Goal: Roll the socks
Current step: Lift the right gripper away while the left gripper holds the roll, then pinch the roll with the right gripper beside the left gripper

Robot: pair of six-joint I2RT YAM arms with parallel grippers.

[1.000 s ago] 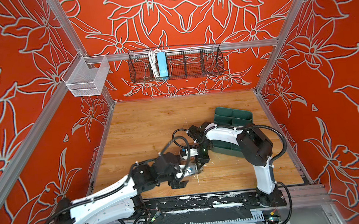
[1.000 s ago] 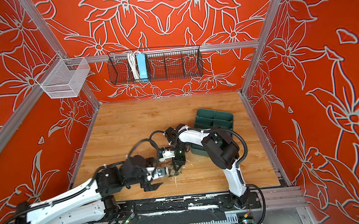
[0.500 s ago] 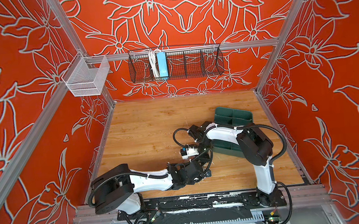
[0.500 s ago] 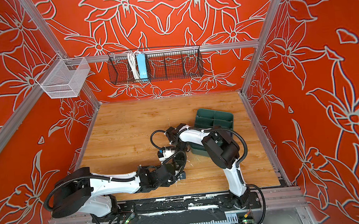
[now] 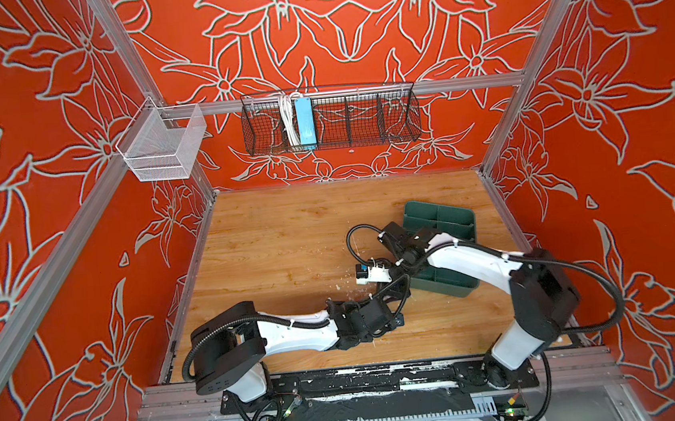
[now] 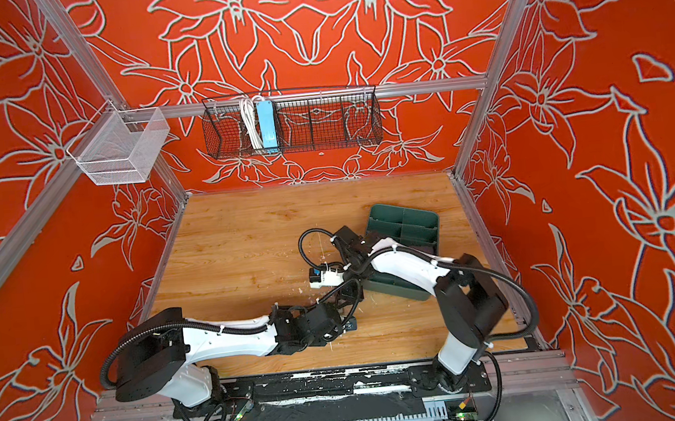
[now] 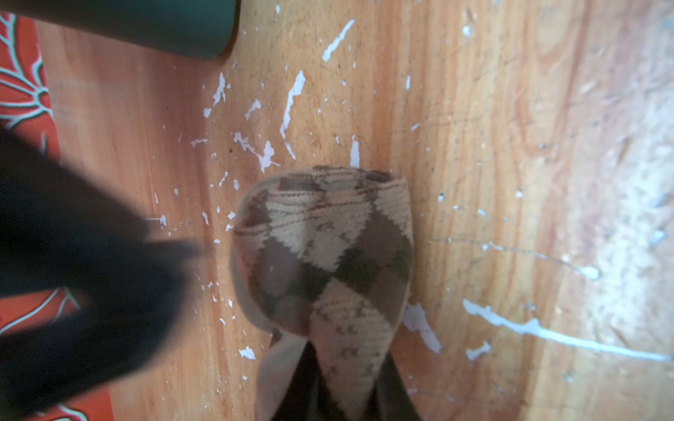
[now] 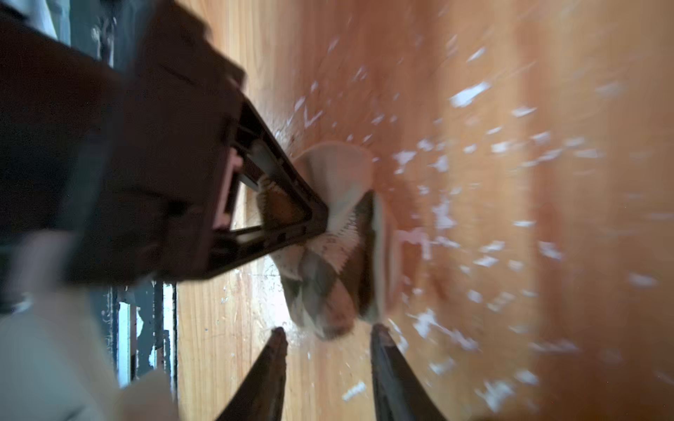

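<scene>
Left wrist view: argyle sock bunched into a short, fat roll on the wooden tabletop, one end pinched to a narrow waist between the closed fingers of the left gripper. Knit soft and finely ribbed, with beige diamonds against olive and brown. Rim turned over at the far end, a plain pale band along one flank.

Right wrist view: same roll, blurred, with the right gripper spread apart at its free end, gripping nothing.

Sock hidden beneath both wrists in both top views, toward the front middle of the table, near the dark green divided tray. Tray of hard, smooth plastic with rounded corners. Tabletop of wood-grain laminate, scuffed and flecked with white chips.

Progress, as a judgement: roll formed on this sock but loose and unsecured, with tucking of the cuff over the bundle left to do. No second sock visible in any view, so pairing or a separate roll presumably outstanding. Springy fabric, likely to unfurl if released early.
</scene>
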